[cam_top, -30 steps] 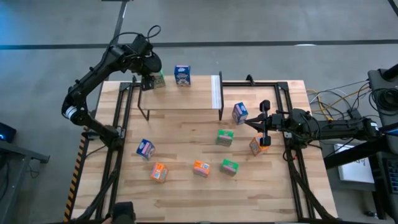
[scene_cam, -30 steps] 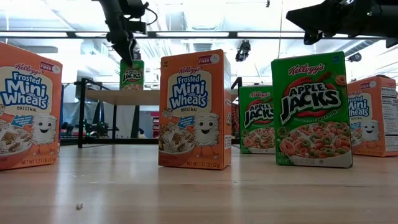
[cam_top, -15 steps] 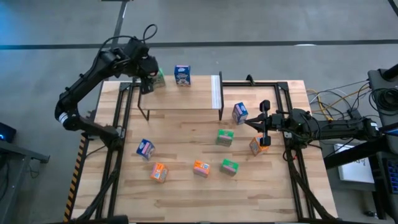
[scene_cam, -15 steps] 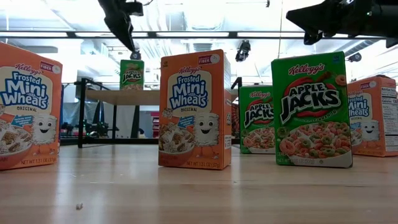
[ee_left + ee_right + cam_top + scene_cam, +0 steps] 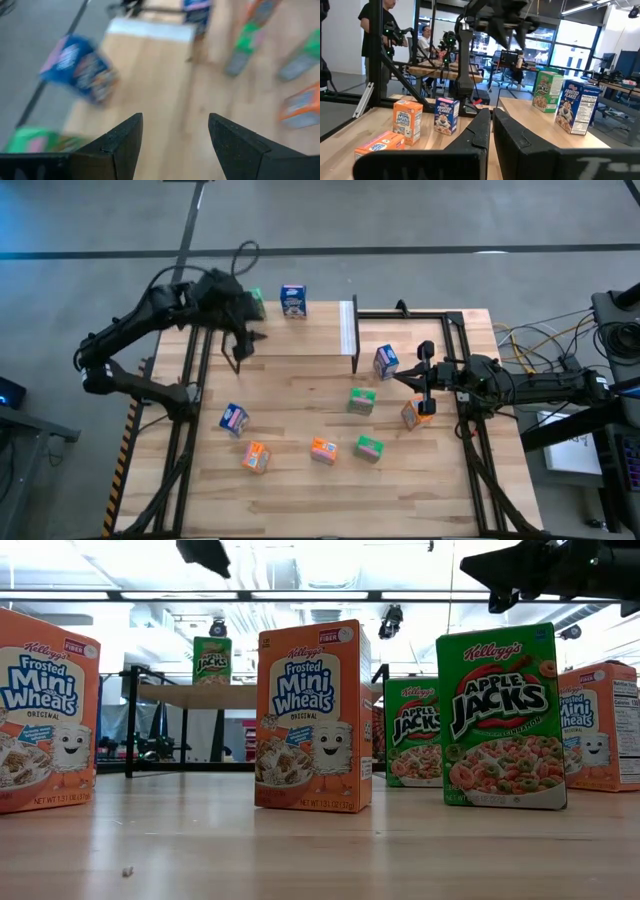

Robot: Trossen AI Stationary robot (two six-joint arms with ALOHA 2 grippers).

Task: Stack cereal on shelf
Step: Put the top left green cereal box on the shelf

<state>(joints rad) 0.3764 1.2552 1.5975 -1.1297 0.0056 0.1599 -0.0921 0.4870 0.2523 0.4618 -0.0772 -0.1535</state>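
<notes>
Cereal, nine small printed cardboard boxes, as I count them from the overhead camera.

On the low light-wood shelf (image 5: 300,335) with thin black legs and a pale white strip at one end: one green Apple Jacks box (image 5: 257,303) at the far left corner, upright; one blue box (image 5: 293,300) just beside it, upright, apart from the green one.

On the larger wooden tabletop (image 5: 300,490): a blue box (image 5: 386,361) near the shelf's white-strip end; a green box (image 5: 362,401); an orange box (image 5: 412,414); a second green box (image 5: 369,448); an orange box (image 5: 323,450); another orange box (image 5: 256,457); a blue box (image 5: 233,419).

Left gripper (image 5: 243,340): I see it raised above the shelf's left part, fingers spread apart, nothing between them. Its wrist camera looks down on the shelf board with both shelf boxes clear of the fingers (image 5: 122,142).

Right gripper (image 5: 423,380): parked over the table's right side, close to the nearest orange box and the blue one, fingers pressed together, holding nothing.

People stand and sit in the room beyond the table.
</notes>
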